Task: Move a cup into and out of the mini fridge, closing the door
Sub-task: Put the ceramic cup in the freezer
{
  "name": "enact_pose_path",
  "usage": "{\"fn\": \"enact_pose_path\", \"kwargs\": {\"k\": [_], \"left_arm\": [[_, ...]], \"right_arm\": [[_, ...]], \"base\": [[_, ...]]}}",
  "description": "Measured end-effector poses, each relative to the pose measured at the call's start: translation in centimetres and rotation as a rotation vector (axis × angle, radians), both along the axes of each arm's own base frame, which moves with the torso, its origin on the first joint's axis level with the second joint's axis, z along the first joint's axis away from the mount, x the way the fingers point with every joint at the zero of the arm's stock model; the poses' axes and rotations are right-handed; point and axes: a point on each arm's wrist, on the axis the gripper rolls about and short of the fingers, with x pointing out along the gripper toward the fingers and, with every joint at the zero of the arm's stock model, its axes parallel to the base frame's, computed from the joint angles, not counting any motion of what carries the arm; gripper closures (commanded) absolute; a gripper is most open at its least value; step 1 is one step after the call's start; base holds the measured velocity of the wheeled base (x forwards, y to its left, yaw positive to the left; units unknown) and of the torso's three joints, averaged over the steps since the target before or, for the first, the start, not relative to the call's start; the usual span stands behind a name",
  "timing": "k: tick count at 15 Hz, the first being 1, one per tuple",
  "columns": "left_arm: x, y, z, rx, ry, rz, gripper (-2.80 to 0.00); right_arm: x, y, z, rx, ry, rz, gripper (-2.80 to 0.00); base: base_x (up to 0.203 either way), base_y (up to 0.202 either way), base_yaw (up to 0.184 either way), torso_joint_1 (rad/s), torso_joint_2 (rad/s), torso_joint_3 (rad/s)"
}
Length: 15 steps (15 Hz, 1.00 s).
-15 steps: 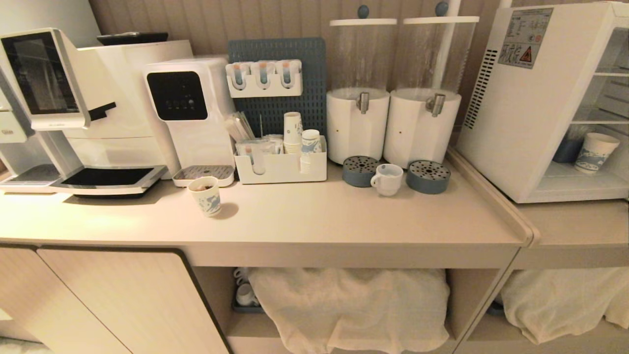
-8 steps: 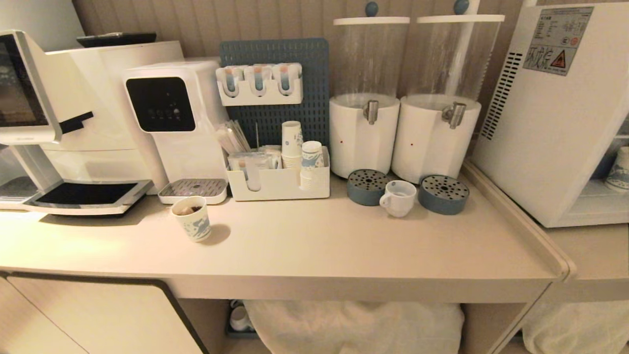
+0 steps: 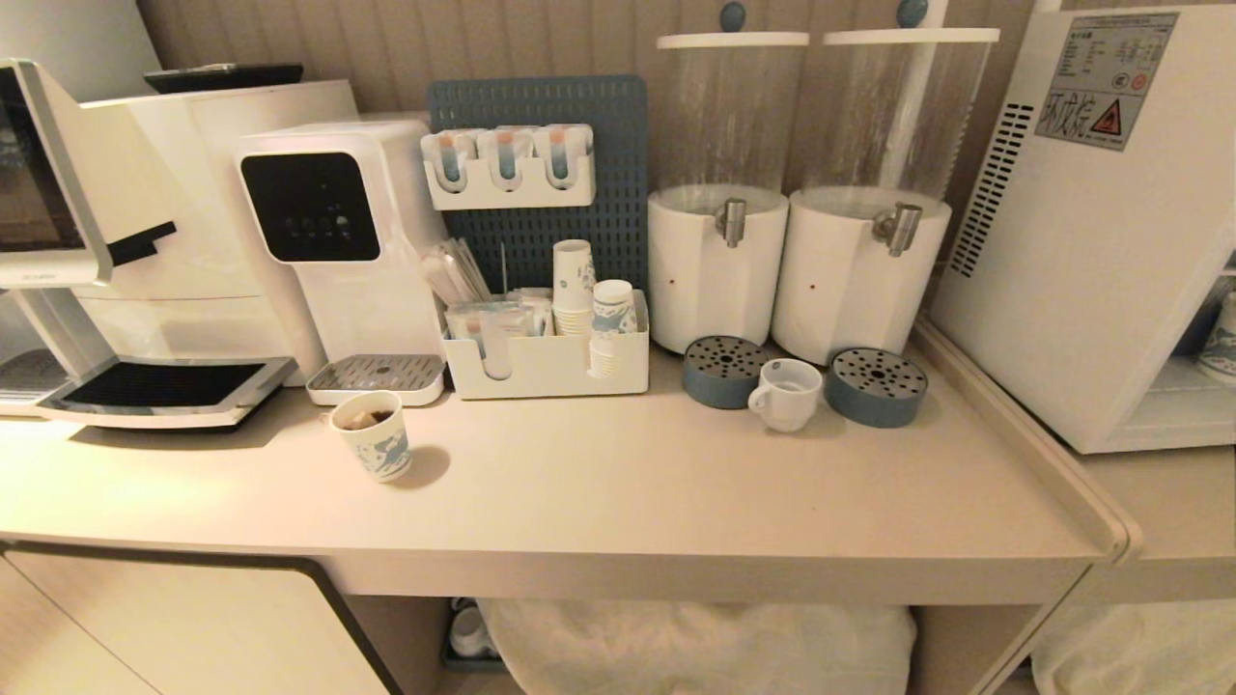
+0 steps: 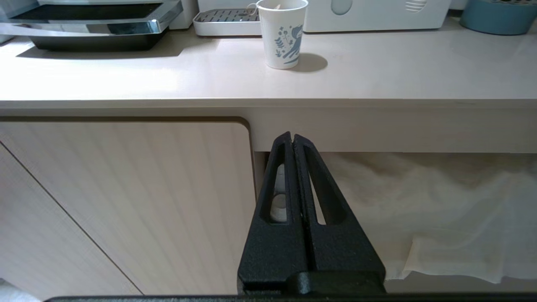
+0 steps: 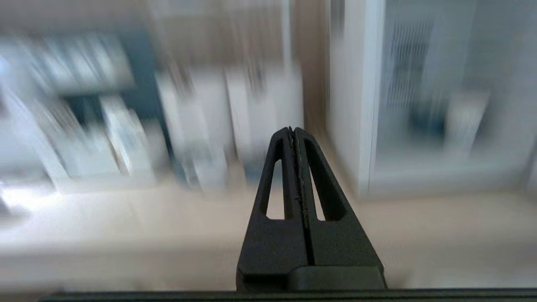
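While the cup [image 3: 788,393] sat on the counter [image 3: 618,483], handle turned to my left, it stood between two round blue drip trays [image 3: 722,370] in front of the pair of white drink dispensers [image 3: 716,261]; neither of my grippers was near it. The mini fridge [image 3: 1091,241] stood well off to my right on the next section of counter, its vented side wall and warning sticker [image 3: 1094,82] toward me; what little I could see of its interior showed a patterned paper cup [image 3: 1219,340] at the picture's edge; the door itself I could not see.

My left gripper [image 4: 292,138] hung low in front of the cabinet, below the counter's edge, fingers pressed together on nothing; above it a patterned paper cup [image 4: 282,33] stood alone near the water dispenser's tray [image 4: 226,21]. My right gripper [image 5: 292,131] had its fingers pressed together too, empty, pointing over the counter toward the fridge's corner; its view was smeared, so I could tell little else there.

A white organiser [image 3: 546,352] with stacked paper cups sat before the blue pegboard [image 3: 599,116]; white cloth [image 3: 695,647] filled the shelf under the counter.
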Motion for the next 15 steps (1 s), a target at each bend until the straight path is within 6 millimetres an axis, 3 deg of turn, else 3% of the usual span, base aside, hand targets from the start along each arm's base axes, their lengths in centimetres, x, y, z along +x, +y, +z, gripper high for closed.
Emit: {"fn": "enact_pose_path", "kwargs": {"k": [3,6,8,10,13,15], "left_arm": [[0.0,0.0,0.0,0.0,0.0,0.0,0.0],[0.0,0.0,0.0,0.0,0.0,0.0,0.0],[0.0,0.0,0.0,0.0,0.0,0.0,0.0],[0.0,0.0,0.0,0.001,0.0,0.0,0.0],[0.0,0.0,0.0,0.002,0.0,0.0,0.0],[0.0,0.0,0.0,0.0,0.0,0.0,0.0]], "right_arm": [[-5.1,0.0,8.0,-0.036,-0.129,0.013,0.0],[-5.2,-0.3,15.2,-0.058,-0.065,0.063,0.0],[-2.7,-1.1,18.4,-0.056,0.078,0.156,0.0],[1.5,-1.3,20.1,-0.024,0.27,0.283,0.0],[8.4,0.5,21.0,0.056,0.511,0.43,0.0],[12.9,1.9,20.5,0.096,0.652,0.517,0.0]], "base": [[0.0,0.0,0.0,0.0,0.0,0.0],[0.0,0.0,0.0,0.0,0.0,0.0],[0.0,0.0,0.0,0.0,0.0,0.0],[0.0,0.0,0.0,0.0,0.0,0.0],[0.0,0.0,0.0,0.0,0.0,0.0],[0.0,0.0,0.0,0.0,0.0,0.0]]}}
